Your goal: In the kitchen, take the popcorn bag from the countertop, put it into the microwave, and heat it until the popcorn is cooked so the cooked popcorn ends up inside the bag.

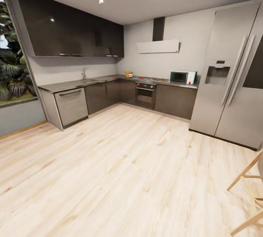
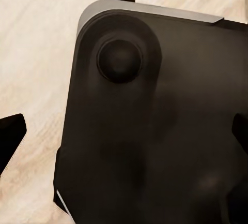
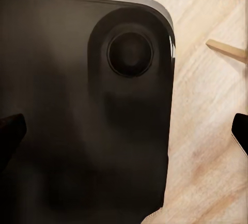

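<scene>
Across the kitchen, the small orange-brown popcorn bag stands on the grey countertop in the far corner, left of the hob. The pale mint microwave sits with its door shut on the counter's right end, beside the fridge. Both are far off over open wood floor. In the left wrist view my left gripper is open, fingertips wide apart over my black base. My right gripper is likewise open, with nothing between its fingers.
A tall steel fridge stands at the right. A black oven sits under the steel hob, with black cabinets along both walls. Wooden stool legs stick in at the lower right. Light wood floor stretches ahead.
</scene>
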